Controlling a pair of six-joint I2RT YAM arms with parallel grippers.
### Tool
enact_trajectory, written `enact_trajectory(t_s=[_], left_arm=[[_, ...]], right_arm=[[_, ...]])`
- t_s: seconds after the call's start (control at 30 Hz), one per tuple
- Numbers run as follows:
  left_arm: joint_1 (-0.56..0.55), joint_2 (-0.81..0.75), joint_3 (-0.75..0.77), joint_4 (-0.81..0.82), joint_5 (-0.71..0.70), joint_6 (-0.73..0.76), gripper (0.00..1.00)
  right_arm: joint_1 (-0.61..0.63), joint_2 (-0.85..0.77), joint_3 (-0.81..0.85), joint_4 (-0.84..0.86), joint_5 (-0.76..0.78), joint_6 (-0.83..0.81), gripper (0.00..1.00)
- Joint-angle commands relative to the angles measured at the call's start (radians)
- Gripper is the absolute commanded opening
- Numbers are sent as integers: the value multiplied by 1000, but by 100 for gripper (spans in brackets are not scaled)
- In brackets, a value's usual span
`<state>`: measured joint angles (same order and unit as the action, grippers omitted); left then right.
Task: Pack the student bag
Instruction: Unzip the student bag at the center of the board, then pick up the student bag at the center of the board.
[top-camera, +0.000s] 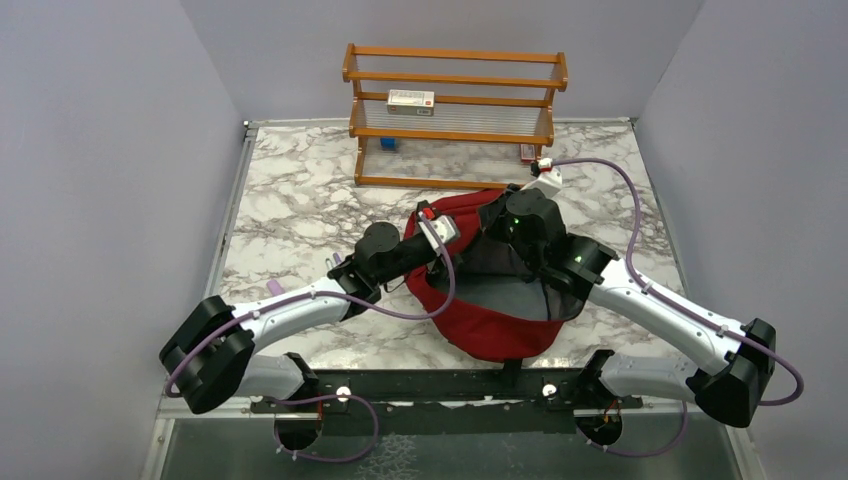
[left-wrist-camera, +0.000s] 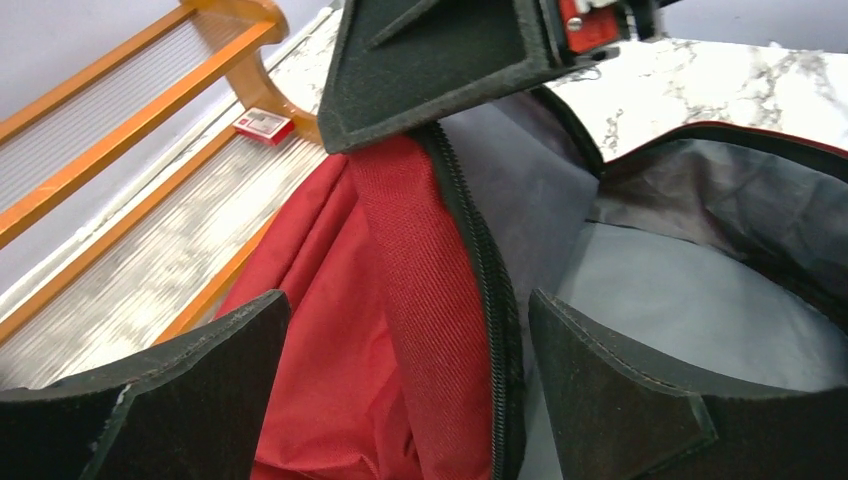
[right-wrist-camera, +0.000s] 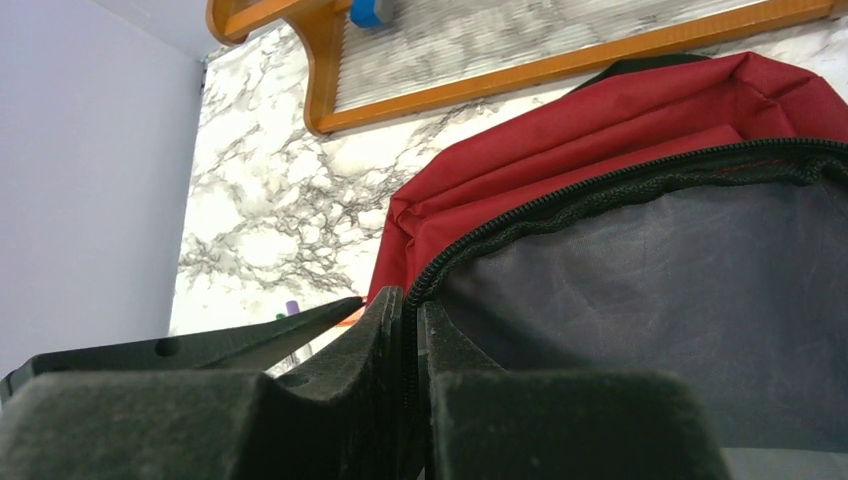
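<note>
- The student bag (top-camera: 497, 336), a dark red soft fabric backpack with a black zipper, lies unzipped on the white marbled surface (top-camera: 290, 210). Its mouth gapes and shows grey lining; I can make out nothing more inside.
- Beyond both my grippers stands an orange wooden slatted rack (top-camera: 455, 82). It has a small white-and-red box (top-camera: 410, 100) on its middle shelf and a small blue object (top-camera: 389, 143) lower down.
- Both my arms reach forward and bend inward, meeting over the bag's far rim.
- My left gripper (left-wrist-camera: 405, 300) is spread wide and holds nothing. Its two black padded fingers (left-wrist-camera: 205, 385) straddle a red webbing strap and the zipper edge without touching them.
- My right gripper (right-wrist-camera: 410, 300) is pinched almost closed, with the bag's zippered rim caught between its pads.
- The bag sits directly under both grippers, its red body bulging back towards my bases.
</note>
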<state>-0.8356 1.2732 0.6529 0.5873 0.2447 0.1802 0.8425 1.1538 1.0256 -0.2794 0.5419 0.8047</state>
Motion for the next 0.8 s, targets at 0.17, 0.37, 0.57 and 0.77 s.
enact_trajectory(t_s=[0.17,0.37,0.57,0.77], left_arm=[[-28,29,65,-32,-173,-5,48],[-28,37,62,-37,-276,-54,14],[-26,82,110,-43,-319,-117,5],[-26,124,140,-44,-284,-144,4]], right_arm=[[-5,-59,-7,31,-30,1,23],[-5,-183,-83,-79,15,47,40],[-5,-302,-77,-446,51,273,51],[-4,-310,10,-883,-21,593,65]])
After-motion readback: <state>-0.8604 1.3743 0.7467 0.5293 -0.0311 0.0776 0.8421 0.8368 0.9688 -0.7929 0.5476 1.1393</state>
